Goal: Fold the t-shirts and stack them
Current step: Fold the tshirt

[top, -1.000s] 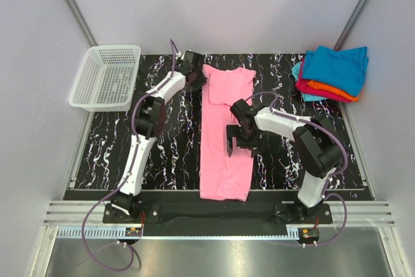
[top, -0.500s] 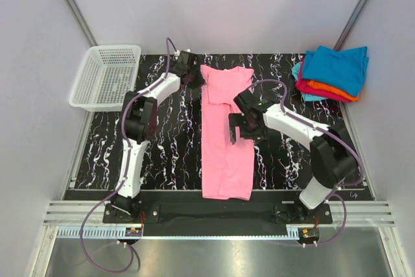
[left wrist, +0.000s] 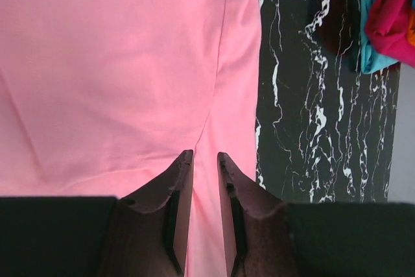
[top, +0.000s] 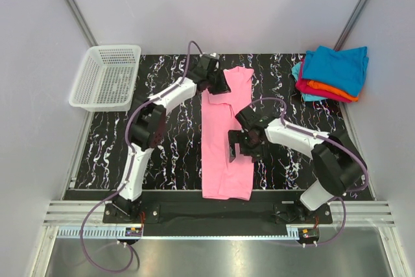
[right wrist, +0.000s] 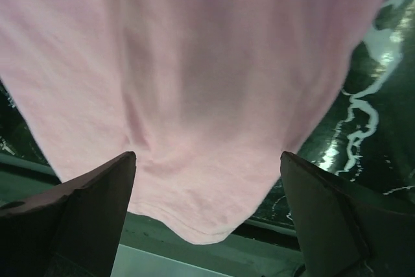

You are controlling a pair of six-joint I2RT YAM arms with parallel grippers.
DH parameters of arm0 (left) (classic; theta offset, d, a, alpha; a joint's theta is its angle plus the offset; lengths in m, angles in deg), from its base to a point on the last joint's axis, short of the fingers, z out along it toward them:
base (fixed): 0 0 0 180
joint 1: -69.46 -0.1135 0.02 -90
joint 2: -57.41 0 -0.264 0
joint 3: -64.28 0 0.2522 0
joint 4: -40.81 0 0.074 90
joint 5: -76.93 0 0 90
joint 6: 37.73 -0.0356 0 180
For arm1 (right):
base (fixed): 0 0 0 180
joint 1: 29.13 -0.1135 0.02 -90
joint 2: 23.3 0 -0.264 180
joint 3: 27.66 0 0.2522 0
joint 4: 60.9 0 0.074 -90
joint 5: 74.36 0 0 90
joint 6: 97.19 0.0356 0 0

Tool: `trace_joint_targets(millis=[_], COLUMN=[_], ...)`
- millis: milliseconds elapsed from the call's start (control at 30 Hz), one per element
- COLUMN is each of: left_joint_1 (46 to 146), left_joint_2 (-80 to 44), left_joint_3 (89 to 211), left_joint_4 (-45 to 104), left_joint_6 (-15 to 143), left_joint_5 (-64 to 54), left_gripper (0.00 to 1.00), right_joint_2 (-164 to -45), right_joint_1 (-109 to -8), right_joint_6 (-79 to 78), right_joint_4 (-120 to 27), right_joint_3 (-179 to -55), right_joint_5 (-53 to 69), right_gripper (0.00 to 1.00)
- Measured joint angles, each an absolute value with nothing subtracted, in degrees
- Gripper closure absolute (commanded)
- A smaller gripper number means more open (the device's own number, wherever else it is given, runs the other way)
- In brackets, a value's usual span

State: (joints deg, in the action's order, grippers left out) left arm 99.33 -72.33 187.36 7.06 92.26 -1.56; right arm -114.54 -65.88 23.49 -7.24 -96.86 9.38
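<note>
A bright pink t-shirt (top: 224,154) lies as a long strip down the middle of the black marbled table (top: 168,154). My left gripper (top: 219,84) is at its far end, jaws nearly closed above the pink cloth (left wrist: 130,63), holding nothing; it also shows in the left wrist view (left wrist: 204,155). My right gripper (top: 235,149) hovers wide open over the shirt's right edge at mid-length, holding nothing. In the right wrist view it (right wrist: 207,155) is spread above the pink cloth (right wrist: 207,63) near the hem. Folded teal (top: 337,66), orange (top: 332,90) and magenta (top: 305,86) shirts are stacked at the back right.
A white mesh basket (top: 97,92) stands at the back left corner. The stack's teal (left wrist: 371,24) and magenta (left wrist: 392,21) edges show at the right of the left wrist view. The metal rail (top: 214,209) runs along the table's near edge.
My left gripper has moved right, from the shirt's far left corner onto its top, and the shirt's left side there has folded inward. My right gripper has shifted slightly nearer over the shirt.
</note>
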Motion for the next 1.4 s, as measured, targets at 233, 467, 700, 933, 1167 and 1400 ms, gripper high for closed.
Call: trace_joint_targets(millis=[233, 467, 700, 933, 1167, 1400], left_joint_1=[100.24, 100.2, 100.03, 98.58, 93.82, 88.51], left_joint_2=[-76.72, -81.68, -86.71, -90.62, -94.16, -95.82], left_joint_3=[188.65, 192.67, 202.18, 208.19, 212.45, 211.41], left_joint_4=[5.31, 1.16, -1.07, -2.01, 1.6, 12.66], left_joint_6=[92.65, 92.65, 92.3, 92.28, 93.79, 96.5], left_joint_5=[-4.12, -7.55, -9.67, -9.83, -7.34, -3.79], left_gripper=[0.74, 0.74, 0.72, 0.7, 0.67, 0.64], right_joint_2=[-113.03, -114.19, -120.0, -128.03, -133.31, -133.8], right_joint_1=[-69.46, -70.99, -71.48, -71.52, -71.87, -72.35], right_joint_6=[25.74, 27.23, 27.64, 27.86, 27.53, 26.66], right_joint_4=[-14.59, -19.18, -19.66, -17.03, -11.92, -10.26], right_joint_3=[-94.74, -93.43, -96.46, -105.08, -112.66, -114.5], right_joint_5=[2.45, -1.44, -4.26, -8.04, -6.97, -2.68], right_gripper=[0.0, 0.0, 0.0, 0.0, 0.0, 0.0])
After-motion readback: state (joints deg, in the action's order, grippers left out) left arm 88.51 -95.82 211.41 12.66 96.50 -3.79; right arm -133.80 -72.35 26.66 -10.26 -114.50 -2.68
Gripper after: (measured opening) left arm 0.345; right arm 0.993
